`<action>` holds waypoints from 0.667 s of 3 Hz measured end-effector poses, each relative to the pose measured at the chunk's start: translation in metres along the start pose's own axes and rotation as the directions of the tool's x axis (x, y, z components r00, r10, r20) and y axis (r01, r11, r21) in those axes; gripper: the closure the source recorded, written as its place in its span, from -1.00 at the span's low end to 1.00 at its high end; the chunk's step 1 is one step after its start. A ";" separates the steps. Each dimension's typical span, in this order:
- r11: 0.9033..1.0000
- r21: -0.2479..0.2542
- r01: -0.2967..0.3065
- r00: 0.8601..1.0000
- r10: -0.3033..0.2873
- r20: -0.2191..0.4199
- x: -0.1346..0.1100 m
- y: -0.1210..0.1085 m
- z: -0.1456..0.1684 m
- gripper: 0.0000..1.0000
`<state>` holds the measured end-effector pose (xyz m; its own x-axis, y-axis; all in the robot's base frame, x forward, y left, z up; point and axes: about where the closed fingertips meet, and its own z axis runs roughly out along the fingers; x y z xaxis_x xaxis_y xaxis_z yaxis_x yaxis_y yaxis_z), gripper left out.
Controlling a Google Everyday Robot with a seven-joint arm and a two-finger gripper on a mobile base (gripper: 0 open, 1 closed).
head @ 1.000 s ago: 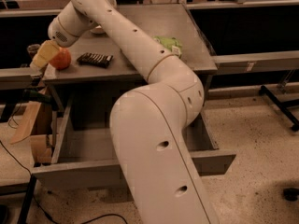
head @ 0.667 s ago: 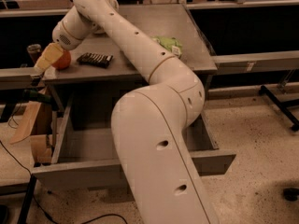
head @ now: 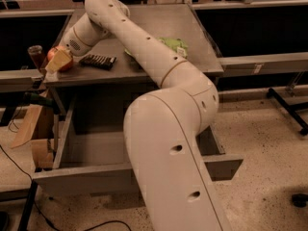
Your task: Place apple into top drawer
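The red-orange apple [head: 66, 64] sits at the front left corner of the grey table [head: 159, 23]. My gripper [head: 58, 60] is at the apple, its yellowish tip lying across the apple's front and hiding much of it. The white arm reaches to it from the lower right across the table. The top drawer [head: 91, 150] is pulled out below the table, directly under the apple's corner. Its grey inside shows nothing in it, and its front panel [head: 82, 179] faces the camera. My arm hides the drawer's right part.
A dark flat packet [head: 97, 60] lies on the table right of the apple, and a green bag [head: 174, 46] lies further right. A dark cup [head: 35, 55] stands just left of the table. Cardboard pieces [head: 30, 125] lean beside the drawer's left side.
My gripper has shifted slightly right, from beside the apple's left side to over its front. The apple stays at the same corner. The drawer has not moved.
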<state>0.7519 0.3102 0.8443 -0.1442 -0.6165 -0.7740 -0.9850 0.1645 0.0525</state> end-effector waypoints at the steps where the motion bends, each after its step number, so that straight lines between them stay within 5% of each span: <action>1: 0.999 0.033 -0.005 0.999 0.003 0.042 -0.005 -0.003 -0.017 0.13; 2: 0.995 0.097 0.013 0.990 -0.027 0.139 -0.014 0.008 -0.074 0.79</action>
<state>0.7391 0.2631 0.9020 -0.1031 -0.5075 -0.8555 -0.9729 0.2303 -0.0193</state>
